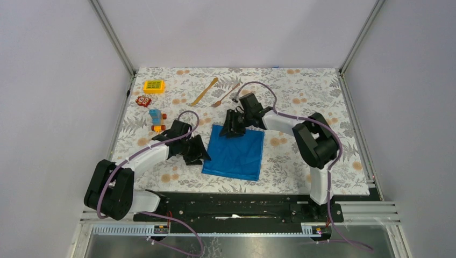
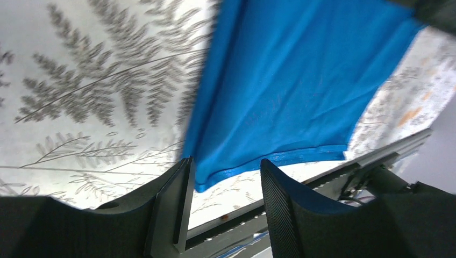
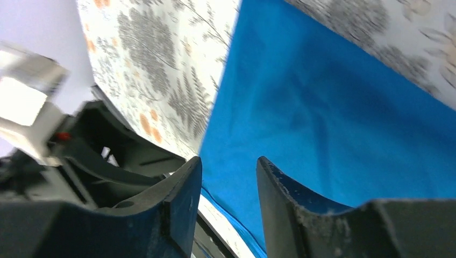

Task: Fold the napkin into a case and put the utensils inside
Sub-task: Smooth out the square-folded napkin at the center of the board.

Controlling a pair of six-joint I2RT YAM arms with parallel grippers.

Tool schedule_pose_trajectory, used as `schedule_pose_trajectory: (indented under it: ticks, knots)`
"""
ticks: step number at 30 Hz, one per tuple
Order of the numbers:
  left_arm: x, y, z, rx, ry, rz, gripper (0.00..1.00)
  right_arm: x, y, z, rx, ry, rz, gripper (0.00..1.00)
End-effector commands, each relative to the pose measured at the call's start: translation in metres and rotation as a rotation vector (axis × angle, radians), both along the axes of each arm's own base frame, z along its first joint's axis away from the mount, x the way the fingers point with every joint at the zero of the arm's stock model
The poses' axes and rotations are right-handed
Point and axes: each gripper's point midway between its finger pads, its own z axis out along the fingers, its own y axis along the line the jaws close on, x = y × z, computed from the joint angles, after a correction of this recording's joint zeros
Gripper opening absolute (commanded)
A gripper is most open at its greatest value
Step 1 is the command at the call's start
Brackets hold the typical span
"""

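Observation:
The blue napkin (image 1: 235, 152) lies flat on the floral tablecloth as a near-square sheet, and no case shape is in view. My left gripper (image 1: 201, 154) sits low at its left edge. In the left wrist view the left gripper (image 2: 225, 177) is open, the near corner of the napkin (image 2: 290, 80) lying loose between the fingertips. My right gripper (image 1: 232, 129) hovers over the far left corner. In its wrist view the right gripper (image 3: 228, 169) is open above the napkin (image 3: 322, 107), gripping nothing. The utensils, a wooden knife (image 1: 205, 91) and fork (image 1: 226, 95), lie behind the cloth.
A yellow toy (image 1: 154, 86), a red toy (image 1: 143, 101) and a blue-orange toy (image 1: 156, 119) sit at the far left of the table. Metal frame rails (image 1: 115, 40) border the table, and the black base rail (image 1: 236, 207) runs along the near edge.

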Motion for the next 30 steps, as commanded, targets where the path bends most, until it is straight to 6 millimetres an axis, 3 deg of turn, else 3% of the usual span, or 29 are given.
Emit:
schedule_pose_trajectory:
  ticks: [1,7,14,26,30]
  knots:
    - [-0.011,0.015,-0.026,0.064,0.039,0.013,0.52,0.016,0.047,0.022,0.157,-0.029,0.042,0.46]
    - [-0.020,0.017,-0.041,0.059,0.060,0.043,0.42,0.026,0.069,0.012,0.225,-0.007,0.050,0.37]
    - [-0.032,0.020,-0.060,0.060,0.102,0.060,0.29,0.035,0.078,-0.007,0.225,0.000,0.059,0.32]
    - [-0.042,0.023,-0.070,0.068,0.126,0.072,0.19,0.064,0.070,-0.049,0.156,-0.021,0.032,0.31]
    - [-0.044,0.022,-0.072,0.067,0.131,0.068,0.17,0.075,0.069,-0.052,0.167,-0.027,0.051,0.34]
